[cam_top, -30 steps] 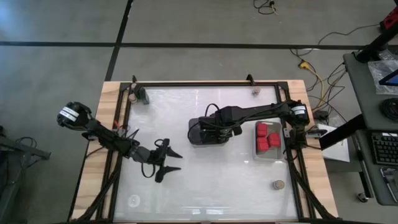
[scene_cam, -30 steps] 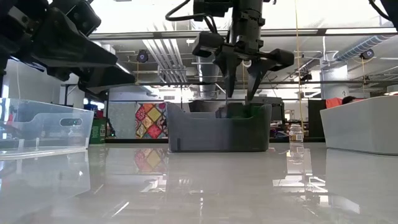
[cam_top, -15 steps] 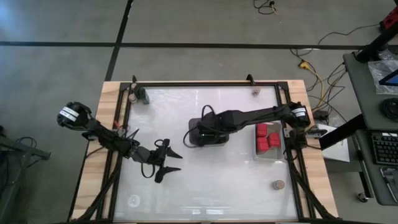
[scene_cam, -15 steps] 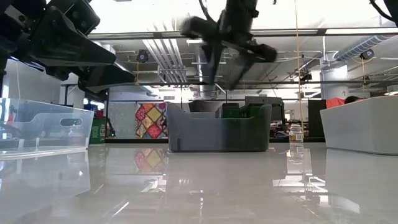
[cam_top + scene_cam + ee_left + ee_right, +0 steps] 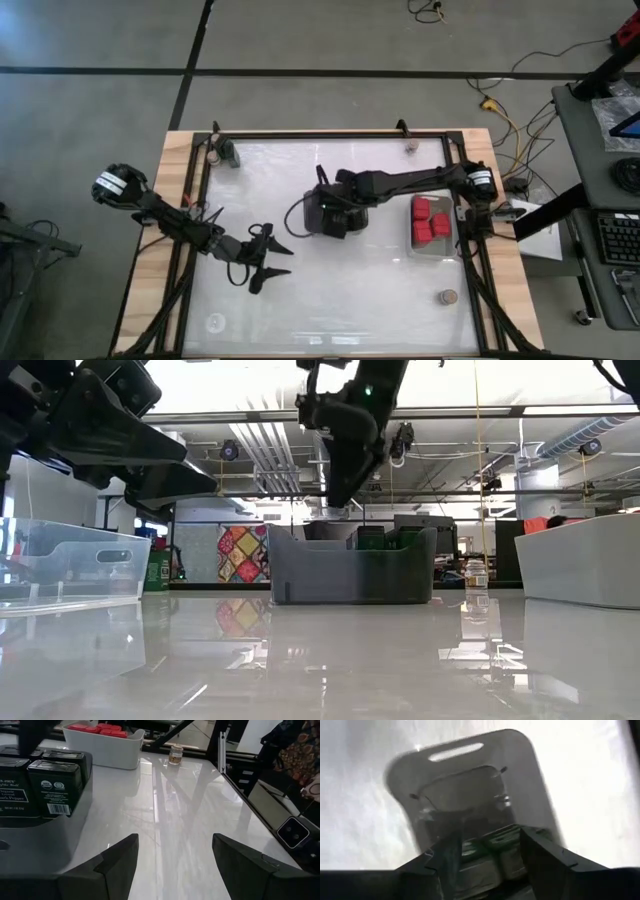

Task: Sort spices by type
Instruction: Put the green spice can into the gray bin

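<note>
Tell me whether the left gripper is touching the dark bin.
Apart. The high view shows bare table between the left gripper and the dark bin.

The right gripper (image 5: 322, 212) is held above mid-worktop with fingers parted, while the left gripper (image 5: 278, 259) is parked low-left, fingers spread.

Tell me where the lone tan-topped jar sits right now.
In the high view the tan-topped jar stands alone near the table's front right corner, just below the white tray of red blocks.
</note>
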You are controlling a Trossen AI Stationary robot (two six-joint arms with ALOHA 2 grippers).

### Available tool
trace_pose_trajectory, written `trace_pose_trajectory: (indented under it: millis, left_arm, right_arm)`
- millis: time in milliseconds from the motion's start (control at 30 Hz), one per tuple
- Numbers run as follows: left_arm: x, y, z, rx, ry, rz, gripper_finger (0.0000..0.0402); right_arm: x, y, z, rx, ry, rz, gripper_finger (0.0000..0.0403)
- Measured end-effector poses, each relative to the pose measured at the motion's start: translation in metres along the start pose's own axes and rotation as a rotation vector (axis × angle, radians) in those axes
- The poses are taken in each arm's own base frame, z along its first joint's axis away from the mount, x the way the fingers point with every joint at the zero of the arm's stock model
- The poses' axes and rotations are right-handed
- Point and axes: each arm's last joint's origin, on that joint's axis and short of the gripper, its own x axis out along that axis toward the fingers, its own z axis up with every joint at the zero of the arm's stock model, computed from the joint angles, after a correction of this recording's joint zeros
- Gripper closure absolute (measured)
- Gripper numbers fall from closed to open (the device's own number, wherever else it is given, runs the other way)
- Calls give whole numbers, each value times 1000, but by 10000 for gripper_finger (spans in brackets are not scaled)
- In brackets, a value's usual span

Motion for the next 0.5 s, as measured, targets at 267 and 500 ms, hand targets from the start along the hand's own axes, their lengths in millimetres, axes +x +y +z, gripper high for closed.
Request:
trace_pose_trajectory:
  millis: [267,500]
  left_arm:
    - [-3,1,6,-30,-38,23,162]
    - [-4,10,16,27,-88,105,162]
  right_arm:
    - [16,-18,4,-99,1,28,162]
    - [39,-9,-2,-145,86,40,138]
